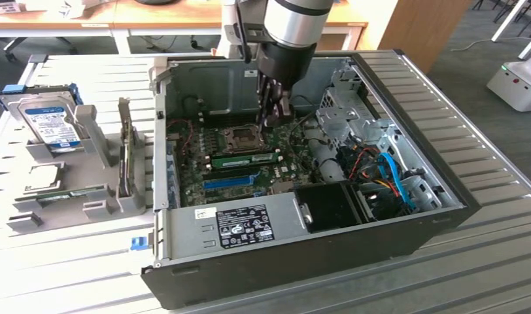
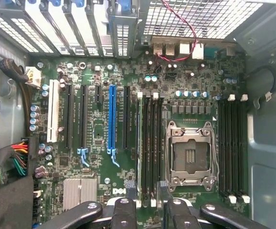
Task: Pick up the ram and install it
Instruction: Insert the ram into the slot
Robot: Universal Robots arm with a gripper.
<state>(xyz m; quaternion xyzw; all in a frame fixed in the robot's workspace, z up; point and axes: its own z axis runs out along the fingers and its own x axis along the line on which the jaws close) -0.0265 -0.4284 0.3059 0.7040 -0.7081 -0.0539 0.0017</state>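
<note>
The ram (image 1: pixel 245 158) is a long green stick standing on edge in a motherboard slot beside the CPU socket (image 1: pixel 244 137), inside the open computer case (image 1: pixel 440 216). From the wrist it appears edge-on as a thin green strip (image 2: pixel 139 143) left of the black memory slots. My gripper (image 1: pixel 274 121) hangs inside the case just above the board, over the far end of the ram. Its dark fingers (image 2: pixel 130 193) stand apart, so the gripper (image 2: pixel 147 198) is open, with nothing held between them.
Metal case walls and a drive cage (image 1: pixel 353 111) surround the board, with blue and black cables (image 1: pixel 396 176) at the exterior view's right. A blue slot (image 2: pixel 111 117) lies beside the ram. Outside the case, a blue-labelled hard drive (image 1: pixel 51 124) stands in a grey holder (image 1: pixel 82 203).
</note>
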